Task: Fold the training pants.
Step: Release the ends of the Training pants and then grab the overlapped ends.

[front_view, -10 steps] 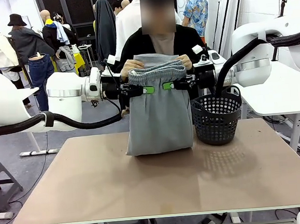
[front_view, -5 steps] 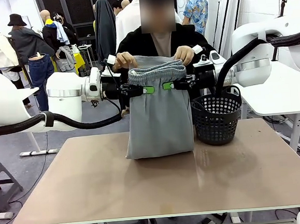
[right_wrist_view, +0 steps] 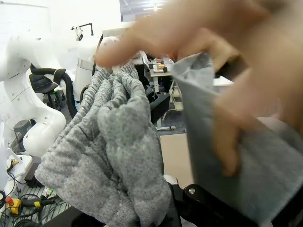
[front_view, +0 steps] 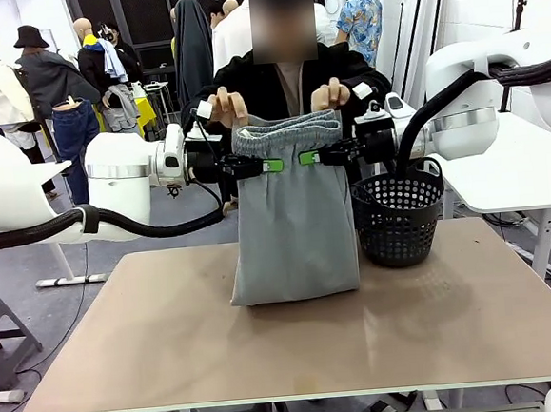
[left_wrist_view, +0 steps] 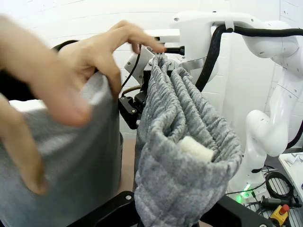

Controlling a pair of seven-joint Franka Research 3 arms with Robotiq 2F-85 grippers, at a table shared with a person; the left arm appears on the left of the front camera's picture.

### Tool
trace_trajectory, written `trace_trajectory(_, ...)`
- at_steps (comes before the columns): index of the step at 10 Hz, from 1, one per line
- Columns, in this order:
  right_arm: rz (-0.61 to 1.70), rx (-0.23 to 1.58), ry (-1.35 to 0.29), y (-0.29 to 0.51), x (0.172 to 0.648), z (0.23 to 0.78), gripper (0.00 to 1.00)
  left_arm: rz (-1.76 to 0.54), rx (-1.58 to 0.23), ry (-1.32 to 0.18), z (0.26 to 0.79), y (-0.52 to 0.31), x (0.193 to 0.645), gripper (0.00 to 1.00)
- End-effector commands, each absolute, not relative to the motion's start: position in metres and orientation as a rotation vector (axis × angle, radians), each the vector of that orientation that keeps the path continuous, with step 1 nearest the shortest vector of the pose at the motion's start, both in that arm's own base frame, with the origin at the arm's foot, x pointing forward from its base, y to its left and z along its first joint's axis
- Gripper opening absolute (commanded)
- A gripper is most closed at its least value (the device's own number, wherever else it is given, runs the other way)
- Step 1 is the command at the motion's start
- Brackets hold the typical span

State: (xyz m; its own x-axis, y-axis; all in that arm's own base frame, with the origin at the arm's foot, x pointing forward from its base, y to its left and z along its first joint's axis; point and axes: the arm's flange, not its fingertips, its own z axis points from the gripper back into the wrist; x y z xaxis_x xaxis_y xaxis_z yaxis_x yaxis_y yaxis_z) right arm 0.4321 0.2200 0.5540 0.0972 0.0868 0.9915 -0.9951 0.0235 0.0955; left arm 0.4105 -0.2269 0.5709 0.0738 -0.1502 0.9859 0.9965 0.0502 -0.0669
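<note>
Person's hands (front_view: 228, 107) lifted higher and wider apart, bottom edge of training pants (front_view: 290, 214) lower than before

Hanging above the table (front_view: 268, 350), hem on it: training pants (front_view: 291, 224). On the waistband, left gripper (front_view: 270, 165) at 9 o'clock, right gripper (front_view: 306, 158) at 3. Behind, at 12: person's hands (front_view: 227, 107). Just beside, at 3: basket (front_view: 399, 220).
</note>
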Motion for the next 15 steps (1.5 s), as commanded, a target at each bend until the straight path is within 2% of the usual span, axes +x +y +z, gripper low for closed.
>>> trace_trajectory(1,1.168,1.174,-1.085,0.2206,0.4303,0.5561,0.00,-1.182,-1.109,-1.081,0.5736,-0.2264,0.4075,0.00)
trace_trajectory(15,1.168,1.174,-1.085,0.2206,0.4303,0.5561,0.00,-1.182,-1.109,-1.081,0.5736,-0.2264,0.4075,0.00)
